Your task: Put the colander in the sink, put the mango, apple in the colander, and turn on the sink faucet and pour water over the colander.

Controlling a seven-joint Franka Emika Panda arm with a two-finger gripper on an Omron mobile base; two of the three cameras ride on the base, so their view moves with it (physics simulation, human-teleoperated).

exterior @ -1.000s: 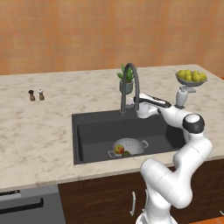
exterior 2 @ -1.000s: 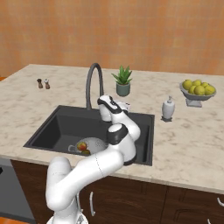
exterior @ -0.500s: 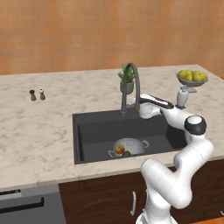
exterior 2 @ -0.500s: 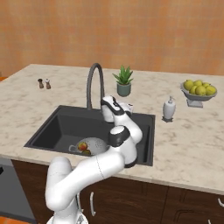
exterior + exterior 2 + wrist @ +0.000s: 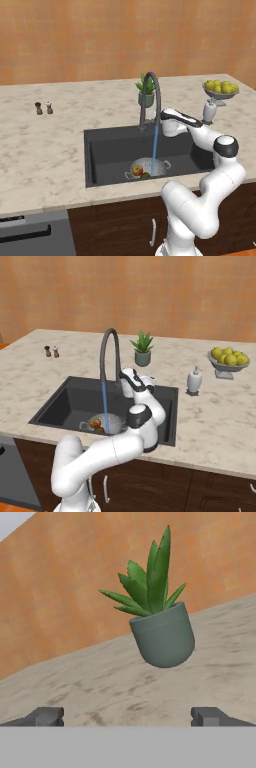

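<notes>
With our gripper [image 5: 128,717] spread empty beside the faucet [image 5: 152,97] and water [image 5: 155,142] falling on the colander [image 5: 148,167] in the sink [image 5: 107,170], we risk bumping the lever and cutting the stream.

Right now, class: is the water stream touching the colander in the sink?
Touching. In the left base view the water runs from the faucet straight down into the colander.

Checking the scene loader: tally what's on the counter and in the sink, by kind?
Shakers: 2
Potted plant: 1
Soap dispenser: 1
Fruit bowl, heaped with yellow-green fruit: 1
Colander in the sink: 1
Fruits in the colander: 2, apple and mango
Total: 8
</notes>
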